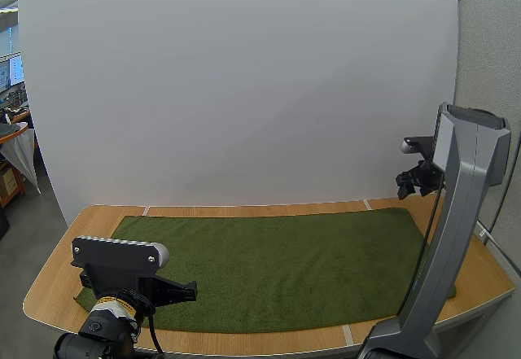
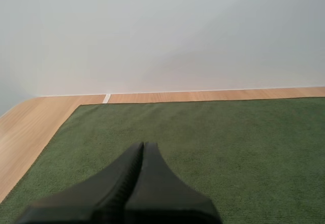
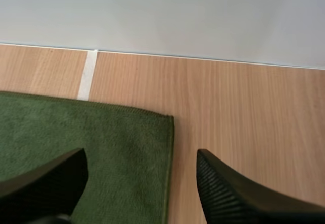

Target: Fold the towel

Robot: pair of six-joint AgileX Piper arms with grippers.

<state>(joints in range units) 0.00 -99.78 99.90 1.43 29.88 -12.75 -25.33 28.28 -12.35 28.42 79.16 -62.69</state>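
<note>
Green towel [image 1: 277, 269] looks soft, limp; best pinched at the corner [image 3: 161, 125] under the open right jaws; left jaws closed

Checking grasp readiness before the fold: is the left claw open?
No, the left claw lies shut as one dark wedge over the green towel, pinching nothing.

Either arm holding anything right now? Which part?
Nothing held: left gripper has its jaws shut empty above the towel; right gripper is open over the towel's corner.
</note>
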